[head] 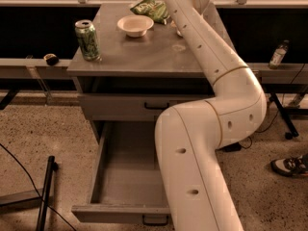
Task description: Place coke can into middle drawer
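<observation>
The coke can is hidden behind my white arm (pixel 202 47), which reaches across the back right of the cabinet top (pixel 130 57). My gripper is at the far end of the arm, near the back of the cabinet top beside the bowl, and the arm hides it from view. The middle drawer (pixel 120 213) is pulled wide open below, with a bare grey floor and a small black handle on its front. The arm's lower link covers the drawer's right side.
A green can (pixel 87 40) stands at the cabinet top's front left. A white bowl (pixel 135 25) and a green chip bag (pixel 150 7) sit at the back. The upper drawer front (pixel 125 107) is closed. A bottle (pixel 277 55), a shoe (pixel 288 165) and a black stand leg (pixel 45 191) are around.
</observation>
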`<state>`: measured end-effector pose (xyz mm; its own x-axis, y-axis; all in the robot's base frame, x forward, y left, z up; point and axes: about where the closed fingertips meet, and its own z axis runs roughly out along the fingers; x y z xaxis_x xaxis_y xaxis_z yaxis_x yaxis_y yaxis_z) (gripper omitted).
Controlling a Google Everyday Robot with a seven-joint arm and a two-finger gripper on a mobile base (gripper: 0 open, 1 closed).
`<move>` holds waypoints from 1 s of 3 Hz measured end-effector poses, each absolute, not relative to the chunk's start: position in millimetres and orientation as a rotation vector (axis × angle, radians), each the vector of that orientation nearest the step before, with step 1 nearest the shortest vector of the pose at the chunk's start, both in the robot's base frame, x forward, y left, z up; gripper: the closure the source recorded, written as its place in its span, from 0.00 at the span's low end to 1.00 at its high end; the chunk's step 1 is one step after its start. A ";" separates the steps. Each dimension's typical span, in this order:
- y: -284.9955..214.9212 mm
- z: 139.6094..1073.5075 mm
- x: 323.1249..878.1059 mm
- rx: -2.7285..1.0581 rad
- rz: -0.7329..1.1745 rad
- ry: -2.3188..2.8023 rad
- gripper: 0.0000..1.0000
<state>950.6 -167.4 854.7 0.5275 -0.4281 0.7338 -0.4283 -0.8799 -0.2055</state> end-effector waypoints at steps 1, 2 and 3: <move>-151.7 849.3 950.2 2.779 1.285 -0.694 0.41; -139.7 846.5 947.4 2.852 1.264 -0.621 0.66; -131.0 868.2 931.1 3.044 1.288 -0.609 0.95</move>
<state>931.1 -131.0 868.2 0.6447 -0.4079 0.6465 -0.2408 -0.9110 -0.3347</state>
